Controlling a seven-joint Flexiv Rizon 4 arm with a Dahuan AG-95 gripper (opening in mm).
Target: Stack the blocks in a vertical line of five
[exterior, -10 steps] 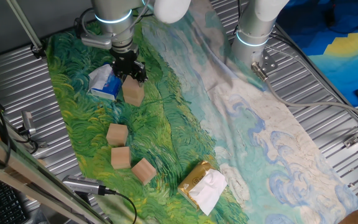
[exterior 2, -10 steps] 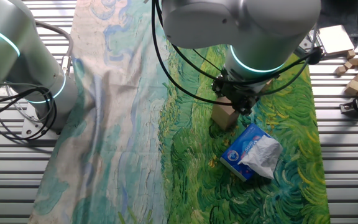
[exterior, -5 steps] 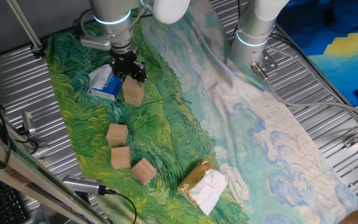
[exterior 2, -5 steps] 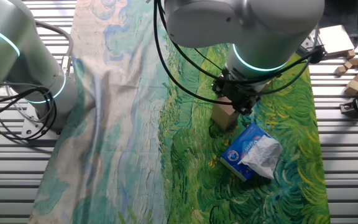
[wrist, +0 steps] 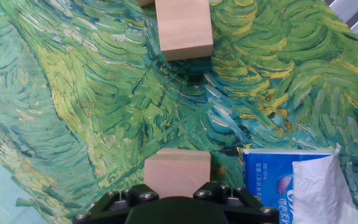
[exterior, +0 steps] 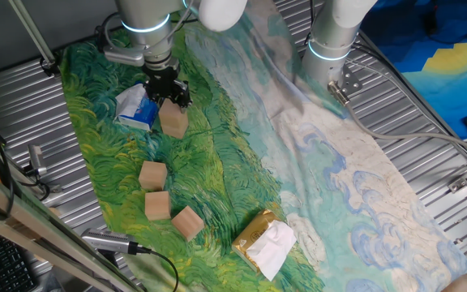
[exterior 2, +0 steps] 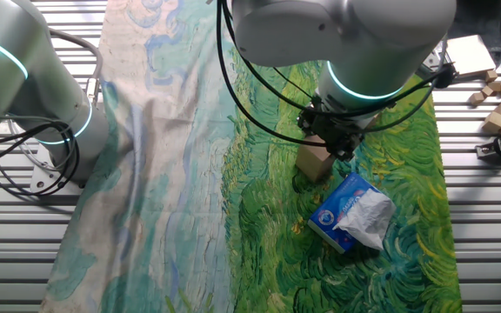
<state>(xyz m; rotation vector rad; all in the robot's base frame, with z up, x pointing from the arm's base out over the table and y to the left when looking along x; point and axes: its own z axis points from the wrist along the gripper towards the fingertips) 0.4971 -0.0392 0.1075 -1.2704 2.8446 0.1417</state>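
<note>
One fixed view: the claw (exterior: 167, 92) is poised directly over a wooden block (exterior: 173, 122) near the counter's (exterior: 23, 97) far left corner; three more blocks (exterior: 153, 175) lie toward the near edge.

Other fixed view: whether the claw grips the block (exterior 2: 315, 160) cannot be told.

Hand view: the cube (wrist: 177, 172) looks light, rigid and smooth-faced, best pinched across opposite flat sides.

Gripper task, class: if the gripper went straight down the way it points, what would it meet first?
The wooden block directly beneath the gripper; from the fixed views it looks just above or already touching it.
</note>
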